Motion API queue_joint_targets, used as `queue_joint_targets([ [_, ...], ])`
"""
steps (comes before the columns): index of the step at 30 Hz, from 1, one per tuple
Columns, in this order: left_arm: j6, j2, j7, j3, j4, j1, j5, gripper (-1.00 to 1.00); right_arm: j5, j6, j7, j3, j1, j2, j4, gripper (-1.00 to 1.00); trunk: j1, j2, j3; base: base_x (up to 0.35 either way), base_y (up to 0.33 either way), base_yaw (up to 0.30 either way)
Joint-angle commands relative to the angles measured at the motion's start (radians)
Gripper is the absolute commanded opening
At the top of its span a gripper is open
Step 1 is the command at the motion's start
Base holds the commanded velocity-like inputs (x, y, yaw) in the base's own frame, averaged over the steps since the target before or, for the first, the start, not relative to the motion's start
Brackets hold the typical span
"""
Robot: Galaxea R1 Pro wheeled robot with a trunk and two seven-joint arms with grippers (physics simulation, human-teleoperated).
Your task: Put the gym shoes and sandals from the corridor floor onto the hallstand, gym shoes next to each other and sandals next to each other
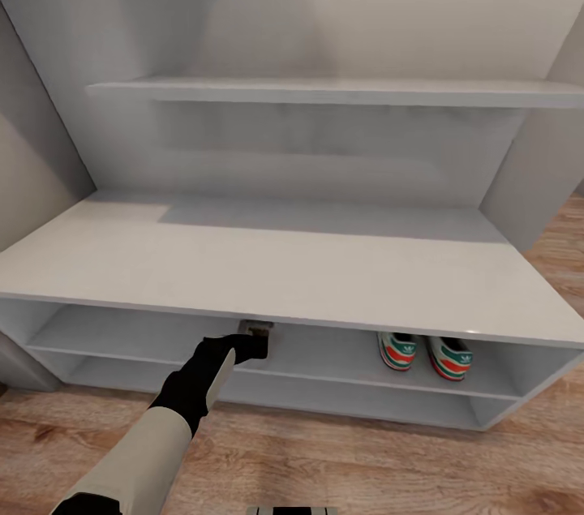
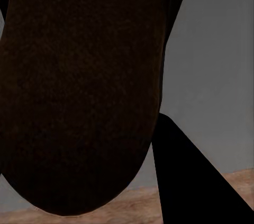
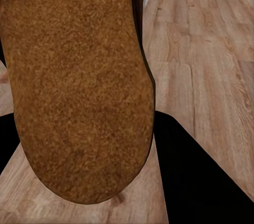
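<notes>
Left gripper (image 1: 258, 330) clamped on a brown sandal (image 2: 79, 91), reaching into the hallstand (image 1: 268, 272) upper tier — gym shoes (image 1: 426, 354) shelved to its right, second sandal (image 3: 74, 81) pinched in the right gripper over the corridor floor (image 3: 211, 49).
</notes>
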Motion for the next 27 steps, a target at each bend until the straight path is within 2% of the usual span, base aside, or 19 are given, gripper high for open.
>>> queue_joint_targets([
  [1,0.006,0.000,-0.003,-0.001,-0.001,0.000,0.003,-1.00,0.002,0.005,0.002,-0.001,-0.001,0.000,-0.001,-1.00,0.000,0.000,-0.001,0.015,0.000,0.000],
  [6,0.006,0.000,-0.003,0.000,-0.001,0.000,0.003,-1.00,0.002,0.005,0.002,-0.001,-0.001,0.000,-0.001,-1.00,0.000,0.000,-0.001,0.006,0.000,0.000],
  [7,0.006,0.000,-0.004,0.000,-0.001,0.000,0.003,1.00,0.002,0.005,0.002,-0.001,-0.001,0.000,-0.001,-1.00,0.000,0.000,-0.001,0.002,0.000,0.000],
  [21,0.006,0.000,-0.004,0.000,-0.003,0.001,0.003,1.00,0.002,0.005,0.002,-0.001,-0.001,0.000,-0.001,-1.00,0.000,0.000,-0.001,-0.001,0.000,0.000],
  [27,0.006,0.000,-0.004,0.000,-0.001,0.001,0.003,1.00,0.002,0.005,0.002,-0.001,-0.001,0.000,-0.001,-1.00,0.000,0.000,-0.001,-0.209,0.045,0.000],
])
